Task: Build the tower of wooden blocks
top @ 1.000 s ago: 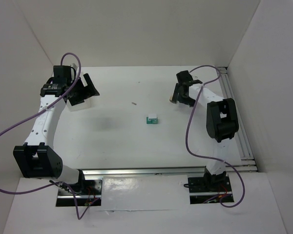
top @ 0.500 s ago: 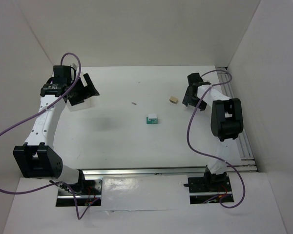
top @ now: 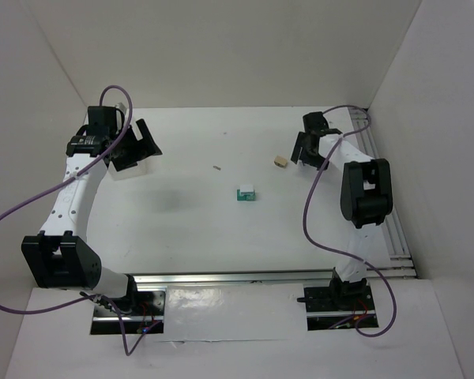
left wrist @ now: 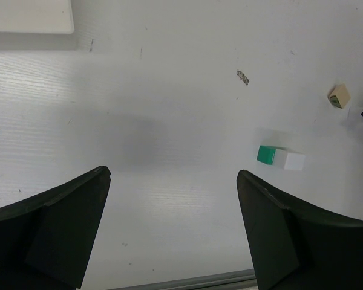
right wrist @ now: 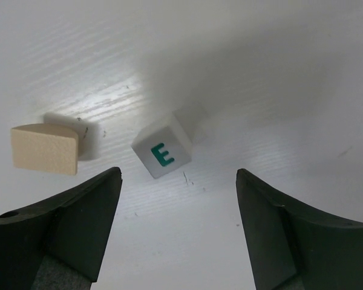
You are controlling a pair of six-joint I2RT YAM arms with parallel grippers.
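A teal-green cube (top: 243, 196) lies mid-table with a white cube (top: 246, 189) touching it; both also show in the left wrist view, teal cube (left wrist: 266, 154) and white cube (left wrist: 293, 161). A tan block (top: 280, 161) lies on the table just left of my right gripper (top: 302, 150). In the right wrist view the tan block (right wrist: 45, 149) sits at the left. A white cube with a green letter E (right wrist: 162, 151) lies just ahead of the open, empty right gripper (right wrist: 178, 175). My left gripper (left wrist: 172, 175) is open and empty, high over the far left (top: 138, 146).
A translucent white tray (top: 128, 169) lies under the left gripper at the far left and shows in the left wrist view (left wrist: 30, 16). A small dark speck (top: 217, 167) lies on the table. White walls enclose the table. A rail (top: 379, 158) runs along the right edge.
The right gripper has drawn back to the right from the tan block, which now lies free on the table. The left arm has not moved.
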